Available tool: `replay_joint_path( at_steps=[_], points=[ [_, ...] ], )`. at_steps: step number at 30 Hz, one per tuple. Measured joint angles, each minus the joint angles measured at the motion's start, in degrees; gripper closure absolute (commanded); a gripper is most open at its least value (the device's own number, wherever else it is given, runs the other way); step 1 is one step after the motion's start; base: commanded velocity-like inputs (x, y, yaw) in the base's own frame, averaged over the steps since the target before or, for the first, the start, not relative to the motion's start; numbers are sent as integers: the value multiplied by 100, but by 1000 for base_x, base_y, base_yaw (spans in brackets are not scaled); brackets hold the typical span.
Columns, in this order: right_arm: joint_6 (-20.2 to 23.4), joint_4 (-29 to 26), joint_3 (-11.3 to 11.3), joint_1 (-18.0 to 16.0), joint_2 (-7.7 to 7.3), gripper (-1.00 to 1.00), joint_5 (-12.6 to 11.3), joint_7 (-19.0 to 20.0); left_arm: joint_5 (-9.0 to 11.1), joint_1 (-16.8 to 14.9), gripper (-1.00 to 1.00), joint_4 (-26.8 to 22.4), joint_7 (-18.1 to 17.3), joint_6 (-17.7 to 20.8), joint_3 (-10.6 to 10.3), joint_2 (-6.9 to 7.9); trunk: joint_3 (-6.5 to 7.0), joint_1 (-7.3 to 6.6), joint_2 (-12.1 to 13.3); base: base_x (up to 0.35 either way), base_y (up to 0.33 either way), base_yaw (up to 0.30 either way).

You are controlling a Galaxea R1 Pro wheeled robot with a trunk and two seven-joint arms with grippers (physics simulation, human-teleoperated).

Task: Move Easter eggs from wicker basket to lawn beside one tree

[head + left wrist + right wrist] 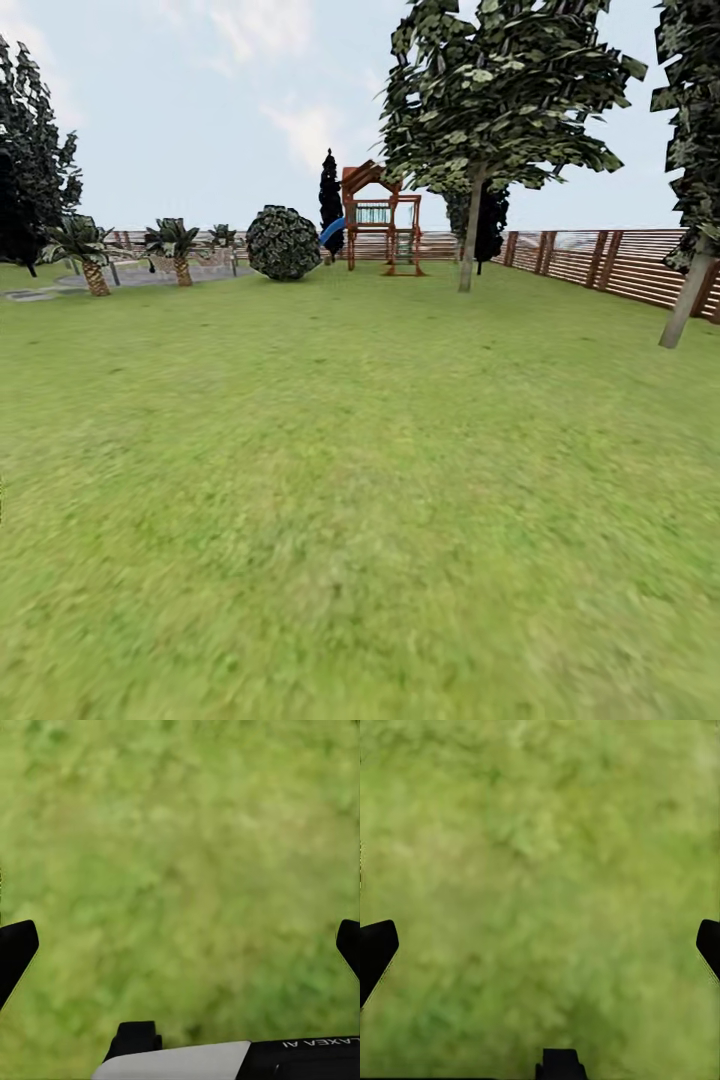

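Observation:
The lawn [350, 480] spreads wide and green ahead of me in the head view. A tree [470, 225] with a pale straight trunk and mottled leaves stands far ahead, right of centre. A second such tree [690, 290] leans in at the right edge by the fence. The Easter eggs and the wicker basket are out of view. My left gripper [180, 945] is open over bare grass, black fingers [16, 952] wide apart. My right gripper [540, 945] is open too, over grass, with nothing between its fingers [376, 949].
A brown slat fence [610, 262] runs along the right and back. A wooden play tower with a blue slide [378, 218] stands at the back centre, a round bush [283, 243] beside it. Palms [90, 255] and a dark tree [30, 170] stand at the left.

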Motion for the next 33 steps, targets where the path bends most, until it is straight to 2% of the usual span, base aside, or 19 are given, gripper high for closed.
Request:
replay_joint_path(
  at_steps=[33],
  points=[
    [0, 5, 0, 0, 0, -100, 10, 0, -22, 0, -100, 0, 0, 0, -33, -2, 0, 0, 0, 335, 0, 3]
  ],
)
